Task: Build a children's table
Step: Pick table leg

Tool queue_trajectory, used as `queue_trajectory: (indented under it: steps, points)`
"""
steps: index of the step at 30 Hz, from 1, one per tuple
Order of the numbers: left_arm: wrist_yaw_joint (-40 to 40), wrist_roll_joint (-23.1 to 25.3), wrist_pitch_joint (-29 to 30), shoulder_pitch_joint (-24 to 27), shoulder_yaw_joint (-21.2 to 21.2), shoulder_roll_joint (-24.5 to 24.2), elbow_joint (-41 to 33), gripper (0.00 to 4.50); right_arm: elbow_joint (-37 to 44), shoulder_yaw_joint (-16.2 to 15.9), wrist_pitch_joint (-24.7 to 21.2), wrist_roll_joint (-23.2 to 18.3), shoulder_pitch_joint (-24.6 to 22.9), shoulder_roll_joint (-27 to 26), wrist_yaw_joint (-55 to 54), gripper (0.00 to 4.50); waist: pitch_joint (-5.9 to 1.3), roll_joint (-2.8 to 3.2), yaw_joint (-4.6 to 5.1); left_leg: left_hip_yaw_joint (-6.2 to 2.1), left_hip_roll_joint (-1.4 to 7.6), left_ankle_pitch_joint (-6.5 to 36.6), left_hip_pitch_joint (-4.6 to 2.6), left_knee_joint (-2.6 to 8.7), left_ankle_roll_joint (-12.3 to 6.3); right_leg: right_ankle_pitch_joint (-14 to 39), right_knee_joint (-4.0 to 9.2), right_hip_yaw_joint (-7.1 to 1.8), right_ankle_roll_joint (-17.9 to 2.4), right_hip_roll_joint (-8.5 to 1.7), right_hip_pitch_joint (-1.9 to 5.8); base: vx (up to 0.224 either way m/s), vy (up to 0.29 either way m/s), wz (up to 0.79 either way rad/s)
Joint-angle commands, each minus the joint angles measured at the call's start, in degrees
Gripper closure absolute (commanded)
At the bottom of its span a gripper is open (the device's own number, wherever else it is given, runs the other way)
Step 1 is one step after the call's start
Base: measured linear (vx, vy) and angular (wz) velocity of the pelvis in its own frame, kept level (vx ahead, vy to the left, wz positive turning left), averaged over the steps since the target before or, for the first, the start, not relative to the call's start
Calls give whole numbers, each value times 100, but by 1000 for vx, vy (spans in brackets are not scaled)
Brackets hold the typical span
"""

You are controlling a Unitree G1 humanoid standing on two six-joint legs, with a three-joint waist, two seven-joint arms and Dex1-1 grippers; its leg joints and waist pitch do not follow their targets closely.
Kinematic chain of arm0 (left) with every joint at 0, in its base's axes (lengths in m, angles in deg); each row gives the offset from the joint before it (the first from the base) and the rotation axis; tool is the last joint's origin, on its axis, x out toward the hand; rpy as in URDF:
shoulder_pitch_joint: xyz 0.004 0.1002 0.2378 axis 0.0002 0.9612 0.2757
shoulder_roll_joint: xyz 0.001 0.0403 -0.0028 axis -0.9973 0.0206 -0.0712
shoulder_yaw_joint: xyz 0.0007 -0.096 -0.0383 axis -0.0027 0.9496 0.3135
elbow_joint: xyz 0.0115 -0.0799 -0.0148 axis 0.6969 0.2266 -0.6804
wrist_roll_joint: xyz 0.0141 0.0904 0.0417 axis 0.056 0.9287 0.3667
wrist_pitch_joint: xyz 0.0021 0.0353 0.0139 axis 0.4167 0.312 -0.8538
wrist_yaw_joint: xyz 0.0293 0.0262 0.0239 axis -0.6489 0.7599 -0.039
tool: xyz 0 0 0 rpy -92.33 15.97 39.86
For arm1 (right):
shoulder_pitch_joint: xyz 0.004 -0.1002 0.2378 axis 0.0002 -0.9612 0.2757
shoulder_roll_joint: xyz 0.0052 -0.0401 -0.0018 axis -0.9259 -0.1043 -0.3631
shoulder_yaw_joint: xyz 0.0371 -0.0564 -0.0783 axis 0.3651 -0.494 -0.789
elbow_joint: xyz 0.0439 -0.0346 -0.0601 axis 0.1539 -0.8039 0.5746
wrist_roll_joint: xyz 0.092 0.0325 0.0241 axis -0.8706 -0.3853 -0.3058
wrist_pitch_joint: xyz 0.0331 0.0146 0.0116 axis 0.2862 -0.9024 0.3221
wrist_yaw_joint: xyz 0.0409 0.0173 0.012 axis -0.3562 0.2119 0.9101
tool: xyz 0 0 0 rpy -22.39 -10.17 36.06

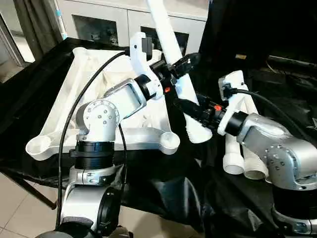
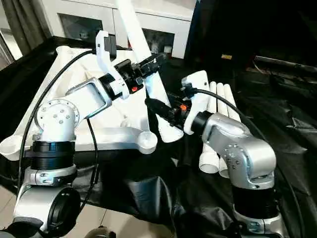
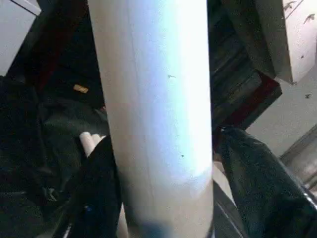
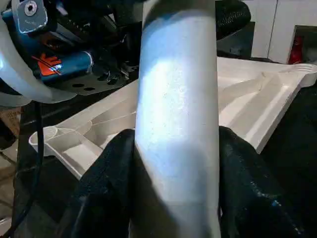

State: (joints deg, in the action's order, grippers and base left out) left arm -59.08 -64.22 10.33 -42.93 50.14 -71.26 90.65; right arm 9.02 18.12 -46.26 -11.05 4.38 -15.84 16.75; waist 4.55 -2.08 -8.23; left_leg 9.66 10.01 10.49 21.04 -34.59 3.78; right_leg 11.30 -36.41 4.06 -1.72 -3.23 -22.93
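Tabletop (image 1: 84,94) of white plastic lies upside down on the black-draped table (image 1: 163,188), its ribbed underside up and a round corner socket (image 1: 171,141) at the near corner. Just beside that socket a white tubular leg (image 1: 173,54) leans steeply, its flared lower end (image 1: 198,133) held up above the black cloth and its upper end running off the top of the head views.

Both arms meet on this leg. The right gripper (image 4: 176,163) is clamped on it low down; its wrist view shows a black finger (image 4: 111,173) pressed against each side of the tube, with the tabletop's ribs beyond. The left gripper (image 1: 184,63) sits higher on the leg, jaws around the tube, but whether they press it cannot be told; the left wrist view gives the tube close up with a dark finger (image 3: 101,188) on each side.

Head views add what the wrist cameras miss: three spare legs (image 2: 218,129) lying side by side on the cloth past the right forearm, and a white glass-door cabinet (image 1: 109,25) behind the table.
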Motion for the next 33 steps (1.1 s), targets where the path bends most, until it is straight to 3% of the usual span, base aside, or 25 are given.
queue_trajectory:
  steps: [1,9,11,12,16,17,18,20,22,26,30,33]
  points:
    - [62,56,94,-37,-124,24,-172,185,-5,1,112,76,43,-18,-87,262,-505,66,2,-115,256,471,-19,335,41,466,441,-329,-773,-481,398,0,0,0]
    - [189,90,59,-59,-97,68,-161,249,-68,-18,226,57,39,-76,-173,262,-499,78,9,-115,255,545,-26,343,64,553,458,-330,-762,-477,391,0,0,0]
    - [150,64,83,-51,-107,75,-207,252,-65,-15,233,49,34,-78,-179,262,-501,76,7,-116,254,524,-21,340,62,509,452,-330,-771,-480,396,0,0,0]
    - [135,54,93,-54,-103,77,-216,254,-71,-15,238,49,39,-81,-187,262,-505,109,1,-122,256,519,-23,338,67,481,443,-329,-782,-483,394,0,0,0]
    - [120,31,113,-66,-78,101,-234,261,-81,-12,283,58,40,-87,-246,262,-508,89,10,-117,251,503,-19,334,35,407,445,-326,-813,-473,401,0,0,0]
    - [74,-12,107,-72,-69,107,-241,262,-84,-9,306,56,41,-80,-257,262,-510,129,2,-123,253,495,-20,333,36,391,435,-326,-824,-478,398,0,0,0]
    - [37,-48,103,-79,-60,111,-246,263,-88,-6,331,58,43,-74,-269,262,-511,105,10,-118,253,501,-17,333,24,397,445,-325,-832,-479,404,0,0,0]
    - [-38,-78,114,-103,-62,83,-246,263,-98,1,378,80,56,-69,-297,262,-511,117,8,-114,247,481,-13,328,-5,404,447,-327,-839,-474,398,0,0,0]
    - [-94,-81,121,-125,-70,56,-237,264,-114,18,389,74,68,-70,-312,206,-515,156,3,-116,243,517,-12,329,-11,525,460,-323,-810,-474,397,0,0,0]
    - [-279,7,109,-168,-180,-71,-209,264,-131,90,326,-18,84,-63,-288,173,-517,171,4,-113,240,530,-12,331,5,626,472,-322,-765,-469,387,0,0,0]
    - [-1019,209,32,-239,-611,-498,-184,264,-97,210,137,-288,103,91,-59,139,-515,187,-1,-118,243,543,-25,350,-16,684,481,-322,-681,-459,371,0,0,0]
    - [-1839,315,5,-337,-1016,-926,-197,264,-26,225,-181,-636,110,498,484,107,-519,197,-15,-114,249,552,-29,347,-8,705,470,-330,-660,-461,382,0,0,0]
